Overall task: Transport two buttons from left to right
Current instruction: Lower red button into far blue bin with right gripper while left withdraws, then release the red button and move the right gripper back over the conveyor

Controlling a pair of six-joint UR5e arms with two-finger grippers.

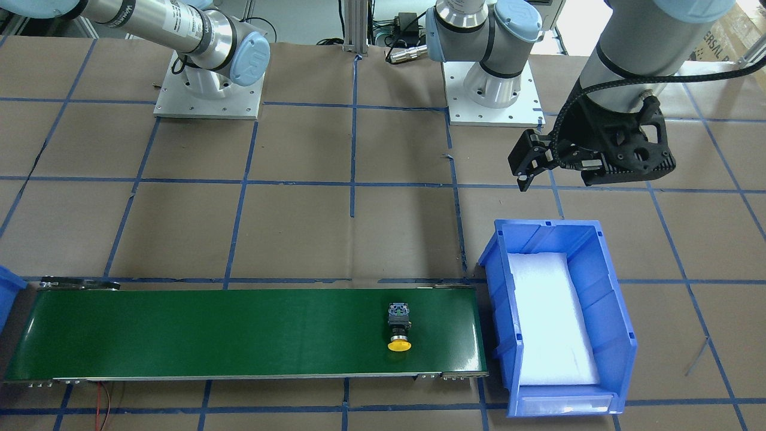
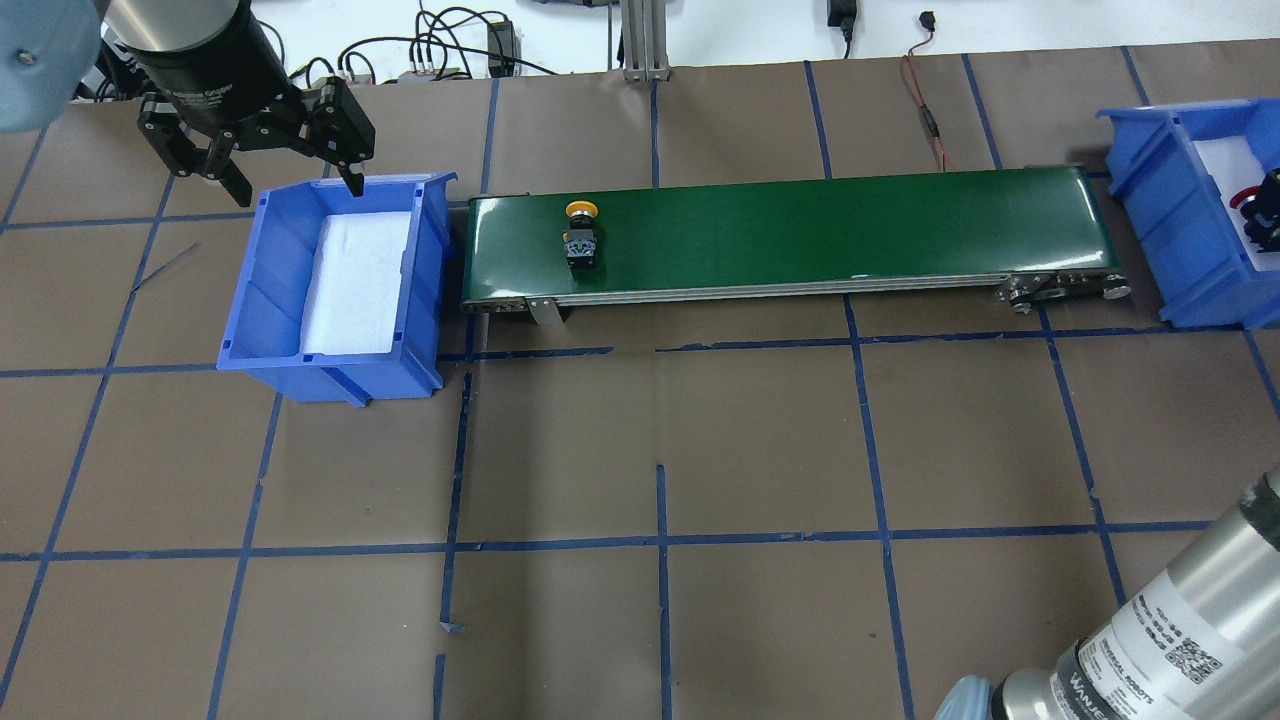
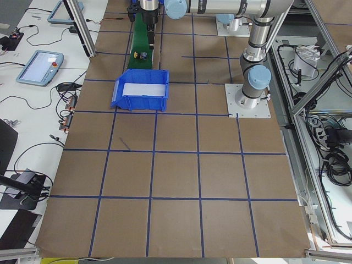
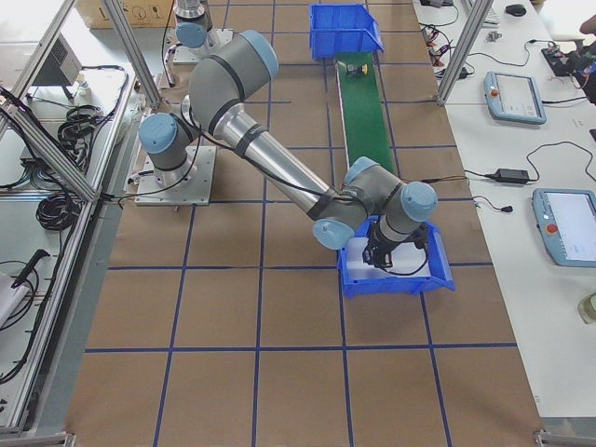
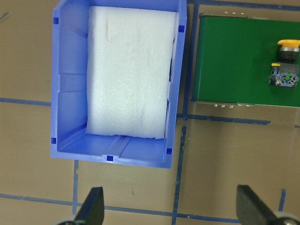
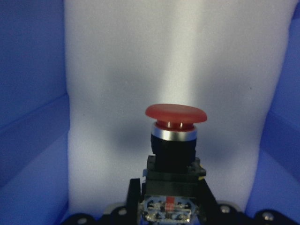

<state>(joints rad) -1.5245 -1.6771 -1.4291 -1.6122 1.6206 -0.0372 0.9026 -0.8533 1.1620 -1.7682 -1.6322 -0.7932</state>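
The yellow button lies on its side at the left end of the green conveyor belt; it also shows in the front view and the left wrist view. My left gripper is open and empty, above the far rim of the left blue bin, apart from the button. My right gripper is shut on the red button, held inside the right blue bin just over its white foam. The overhead view shows that gripper only at the frame's edge.
The left bin holds only a white foam pad. The belt runs between the two bins. A red-black wire lies behind the belt. The brown table has blue tape gridlines.
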